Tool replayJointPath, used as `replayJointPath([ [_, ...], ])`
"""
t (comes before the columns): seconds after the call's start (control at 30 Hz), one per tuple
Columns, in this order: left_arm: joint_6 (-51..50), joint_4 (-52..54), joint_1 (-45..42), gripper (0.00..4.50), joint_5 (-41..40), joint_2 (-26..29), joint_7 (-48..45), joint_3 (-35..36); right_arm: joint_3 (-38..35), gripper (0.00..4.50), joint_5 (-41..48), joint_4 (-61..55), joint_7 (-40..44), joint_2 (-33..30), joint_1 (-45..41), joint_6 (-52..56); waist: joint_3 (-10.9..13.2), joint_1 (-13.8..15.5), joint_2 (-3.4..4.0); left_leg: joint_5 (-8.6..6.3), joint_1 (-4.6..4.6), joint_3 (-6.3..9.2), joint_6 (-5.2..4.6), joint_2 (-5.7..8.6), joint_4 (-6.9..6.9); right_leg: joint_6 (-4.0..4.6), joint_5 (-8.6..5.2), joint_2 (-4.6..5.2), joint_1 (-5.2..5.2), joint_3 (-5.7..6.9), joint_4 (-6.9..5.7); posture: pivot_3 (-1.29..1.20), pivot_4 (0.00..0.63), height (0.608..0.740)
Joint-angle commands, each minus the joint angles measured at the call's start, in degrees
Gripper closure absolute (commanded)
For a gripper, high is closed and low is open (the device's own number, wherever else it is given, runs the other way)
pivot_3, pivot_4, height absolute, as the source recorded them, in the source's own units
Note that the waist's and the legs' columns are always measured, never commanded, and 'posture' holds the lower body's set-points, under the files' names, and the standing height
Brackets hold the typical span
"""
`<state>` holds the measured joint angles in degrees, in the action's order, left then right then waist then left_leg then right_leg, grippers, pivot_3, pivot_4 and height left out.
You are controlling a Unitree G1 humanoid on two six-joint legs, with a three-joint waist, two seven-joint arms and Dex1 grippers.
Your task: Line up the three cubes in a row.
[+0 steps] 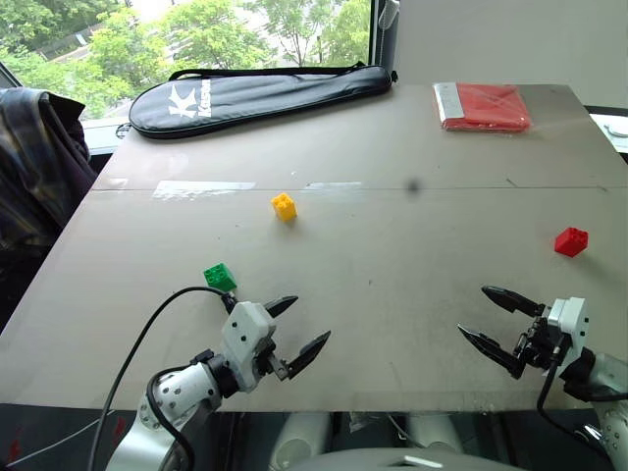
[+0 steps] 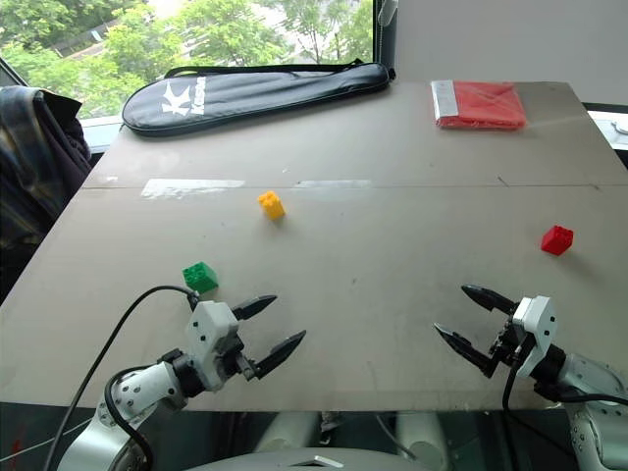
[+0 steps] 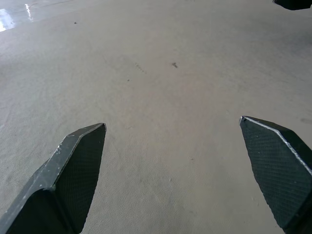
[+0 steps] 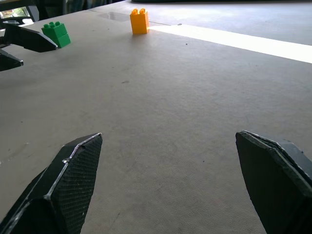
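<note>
Stretching across most of the view, the broad grey-brown tabletop carries everything else: a long black zipped racket bag lies along its far edge toward the left, and a flat red plastic packet rests at the far right corner. Nearer, the left gripper hovers low over the near edge with its two black fingers spread wide and nothing between them, and the right gripper sits much the same at the near right, fingers wide apart and empty, the two pointing inward toward each other. The three small studded plastic bricks are scattered well apart. The green cube lies on the table just beyond the left gripper, close to its outer finger but not touching it. The yellow cube stands farther back near the middle of the table, next to a pale strip of glare, well clear of both grippers. The red cube sits out on the right side, a little beyond the right gripper and apart from it.
</note>
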<state>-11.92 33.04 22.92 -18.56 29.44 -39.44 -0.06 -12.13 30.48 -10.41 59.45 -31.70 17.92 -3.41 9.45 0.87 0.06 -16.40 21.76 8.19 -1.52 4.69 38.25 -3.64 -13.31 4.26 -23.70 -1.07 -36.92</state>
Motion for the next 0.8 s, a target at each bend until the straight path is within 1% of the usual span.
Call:
replayJointPath([
  [0.03,0.5,0.3,-0.5,0.01,-1.2,0.0,0.0,1.0,-0.7,0.0,0.7,-2.5,-0.6,0.1,0.2,0.1,0.0,0.0,0.0,0.0,0.0,0.0,0.0,0.0,0.0,0.0,0.0,0.0,0.0,0.0,-0.01,0.0,0.15,0.712],
  [0.2,-0.4,-2.4,-3.5,0.01,-2.8,0.4,-1.1,1.7,-2.0,0.0,1.0,-3.4,-2.7,-0.1,-0.8,1.1,0.0,0.0,0.01,0.01,-0.01,0.0,0.01,0.0,0.04,0.0,0.01,-0.02,0.0,0.04,-0.06,0.0,0.15,0.712],
  [0.3,-2.2,-2.2,-4.1,0.01,-5.3,0.2,-1.5,2.0,-2.5,0.0,2.0,-4.8,-4.1,-0.3,-0.8,2.6,0.0,0.0,0.01,0.01,-0.01,-0.01,0.01,0.0,0.04,0.0,0.01,-0.02,0.0,0.03,-0.07,0.0,0.15,0.712],
  [0.4,-2.4,-1.5,-3.9,0.01,-5.7,0.3,-1.8,1.3,-3.2,0.0,2.5,-5.5,-4.8,-0.6,0.3,4.3,0.0,0.0,0.01,0.01,-0.01,-0.01,0.01,0.0,0.05,0.0,0.01,-0.02,0.0,0.01,-0.07,0.0,0.15,0.712],
  [0.53,-4.1,-1.5,-5.3,0.01,-6.4,2.2,-3.3,2.2,-7.0,0.0,3.8,-4.6,-7.2,-1.0,-0.2,6.0,0.0,0.0,0.01,0.01,0.0,0.0,0.01,0.0,0.05,0.01,0.01,-0.01,0.0,0.0,-0.07,0.0,0.15,0.712],
  [0.63,-6.8,-1.1,-8.8,0.01,-9.2,3.2,-3.7,3.6,-11.2,0.0,2.5,-1.0,-9.9,-2.3,-2.0,6.3,0.0,0.0,0.01,0.02,-0.01,-0.01,0.02,0.0,0.08,0.01,0.02,-0.02,0.0,0.01,-0.1,0.0,0.15,0.712],
  [0.73,-9.6,0.2,-12.3,0.01,-10.7,4.9,-5.0,2.2,-14.7,0.0,0.7,3.2,-15.7,-2.8,-4.1,8.3,0.0,0.0,0.01,0.05,-0.04,-0.09,0.04,0.03,0.14,0.02,0.1,-0.06,0.02,0.11,-0.15,0.0,0.15,0.712],
  [0.8,-11.8,1.4,-15.3,0.01,-12.2,6.4,-6.5,1.0,-15.6,0.0,-1.2,5.4,-20.0,-2.4,-5.7,9.5,0.0,-0.1,0.02,0.06,-0.06,-0.1,0.06,0.01,0.13,0.06,0.12,-0.09,0.01,0.08,-0.17,0.0,0.15,0.712],
])
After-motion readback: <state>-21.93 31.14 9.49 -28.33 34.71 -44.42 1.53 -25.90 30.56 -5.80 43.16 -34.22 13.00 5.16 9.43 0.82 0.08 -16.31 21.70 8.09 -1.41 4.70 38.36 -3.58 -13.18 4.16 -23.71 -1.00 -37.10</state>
